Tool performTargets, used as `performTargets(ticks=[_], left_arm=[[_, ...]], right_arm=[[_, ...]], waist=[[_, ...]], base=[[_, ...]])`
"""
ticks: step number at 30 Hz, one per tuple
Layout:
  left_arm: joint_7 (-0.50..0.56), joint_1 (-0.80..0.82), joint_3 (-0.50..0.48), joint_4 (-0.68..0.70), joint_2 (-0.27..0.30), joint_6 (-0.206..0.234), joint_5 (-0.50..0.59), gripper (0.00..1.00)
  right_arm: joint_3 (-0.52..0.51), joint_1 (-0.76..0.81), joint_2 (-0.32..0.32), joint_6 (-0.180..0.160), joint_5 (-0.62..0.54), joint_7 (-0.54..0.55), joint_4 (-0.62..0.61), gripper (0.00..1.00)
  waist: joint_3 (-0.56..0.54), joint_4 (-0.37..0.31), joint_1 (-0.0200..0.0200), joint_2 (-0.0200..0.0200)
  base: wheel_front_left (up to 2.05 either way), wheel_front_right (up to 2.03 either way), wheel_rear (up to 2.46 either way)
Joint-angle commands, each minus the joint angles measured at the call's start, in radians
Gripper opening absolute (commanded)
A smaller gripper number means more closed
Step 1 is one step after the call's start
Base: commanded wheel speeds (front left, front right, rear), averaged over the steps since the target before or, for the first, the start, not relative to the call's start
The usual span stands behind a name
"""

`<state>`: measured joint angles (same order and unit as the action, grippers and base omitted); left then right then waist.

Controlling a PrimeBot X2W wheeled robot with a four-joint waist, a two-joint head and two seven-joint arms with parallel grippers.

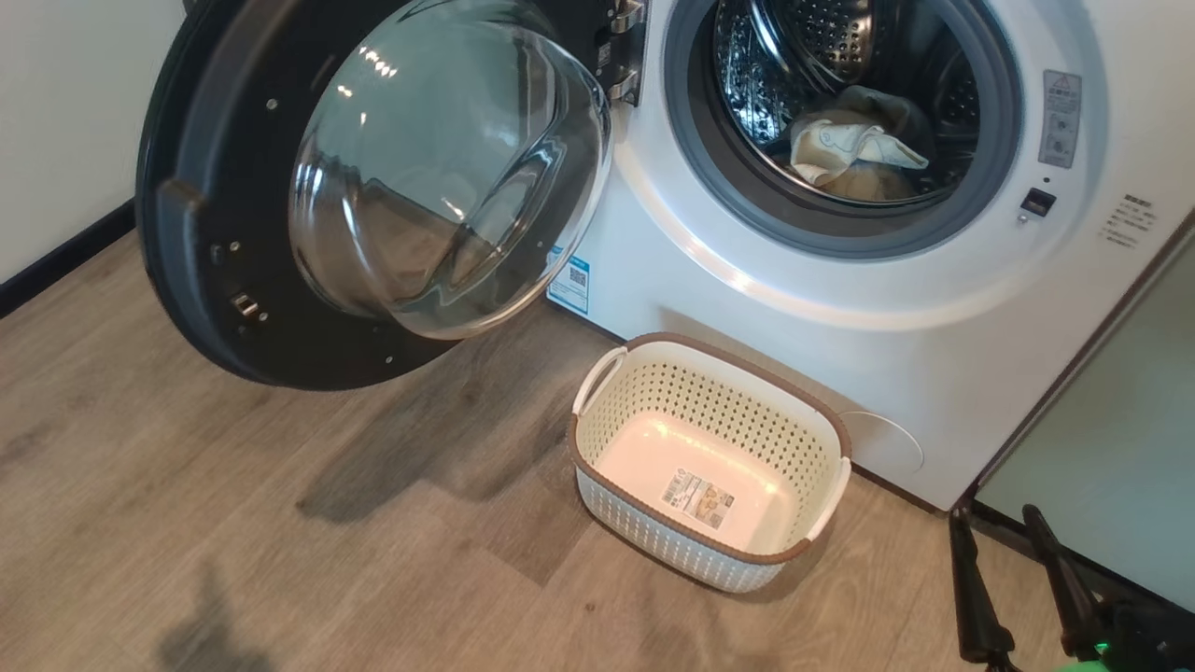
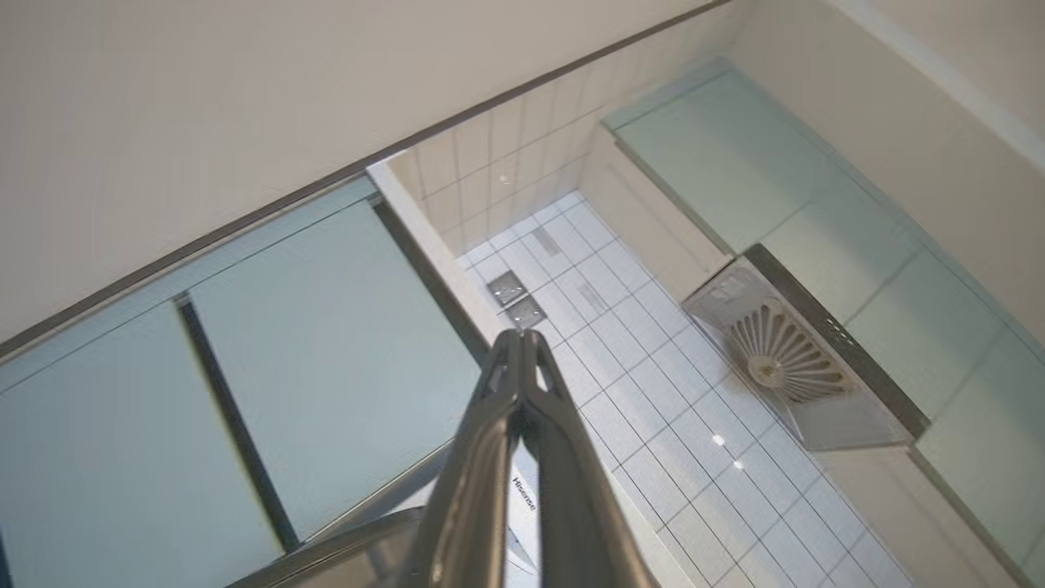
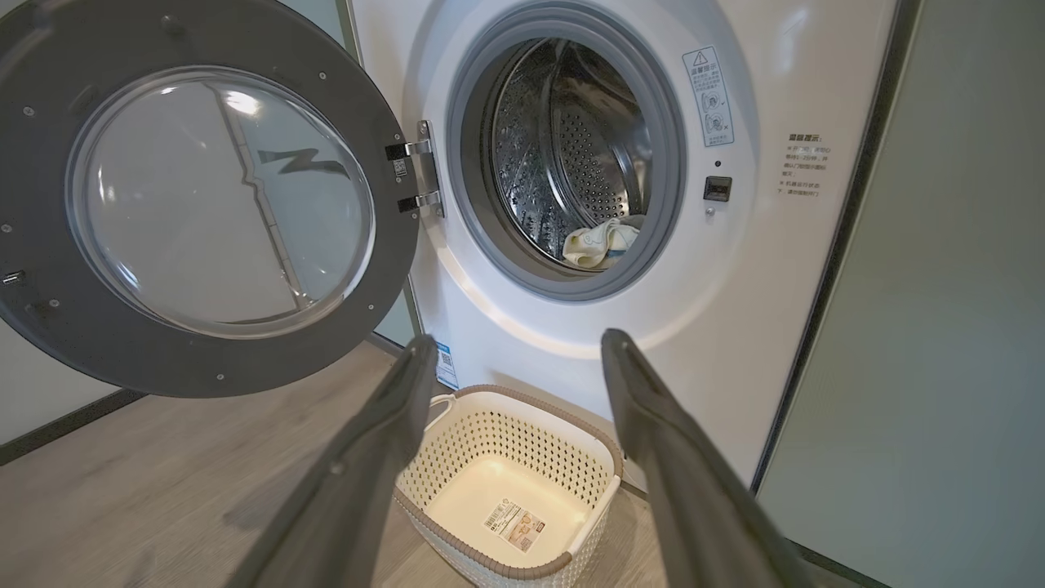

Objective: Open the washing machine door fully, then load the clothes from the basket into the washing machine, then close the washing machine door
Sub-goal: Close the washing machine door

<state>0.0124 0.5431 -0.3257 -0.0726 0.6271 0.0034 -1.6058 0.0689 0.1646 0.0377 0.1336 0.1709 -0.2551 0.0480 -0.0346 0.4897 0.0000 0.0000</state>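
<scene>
Right claw (image 3: 518,339) spread wide, right of basket (image 3: 506,445); clothes (image 3: 600,243) in washing machine (image 3: 735,327)

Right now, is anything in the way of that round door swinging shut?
Nothing visible blocks it. The clothes lie inside the drum, none over the grey ring. The empty basket sits on the floor before the washing machine and looks lower than the door, though that is hard to judge.

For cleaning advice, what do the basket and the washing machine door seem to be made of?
The basket: probably moulded plastic, cream, slightly glossy; regular perforations and sheen. The washing machine door: clear glass-like bowl with sharp reflections; glossy black rim, likely plastic.
</scene>
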Motion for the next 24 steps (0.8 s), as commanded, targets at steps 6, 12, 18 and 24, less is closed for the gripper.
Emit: performTargets(ticks=[6, 12, 18, 24], left_arm=[[0.085, 0.134, -0.043, -0.226, 0.082, 0.013, -0.083, 0.0], [0.159, 0.167, -0.062, -0.428, 0.104, 0.04, -0.144, 0.0], [0.224, 0.162, -0.045, -0.507, 0.126, 0.052, -0.15, 0.0], [0.268, 0.151, -0.013, -0.548, 0.12, 0.041, -0.14, 0.0]], right_arm=[[0.031, -0.024, 0.013, -0.003, -0.009, -0.004, -0.034, 1.0], [0.035, -0.038, 0.013, -0.003, -0.03, 0.014, -0.045, 1.0], [0.028, -0.041, 0.013, -0.003, -0.042, 0.026, -0.061, 1.0], [0.025, -0.049, 0.013, -0.003, -0.058, 0.042, -0.085, 1.0]], waist=[[0.012, -0.022, 0.0, 0.0], [0.034, -0.055, 0.0, 0.0], [0.06, -0.08, 0.0, 0.0], [0.096, -0.101, 0.0, 0.0]], base=[[0.0, 0.0, 0.0], [0.0, 0.0, 0.0], [0.0, 0.0, 0.0], [0.0, 0.0, 0.0]])
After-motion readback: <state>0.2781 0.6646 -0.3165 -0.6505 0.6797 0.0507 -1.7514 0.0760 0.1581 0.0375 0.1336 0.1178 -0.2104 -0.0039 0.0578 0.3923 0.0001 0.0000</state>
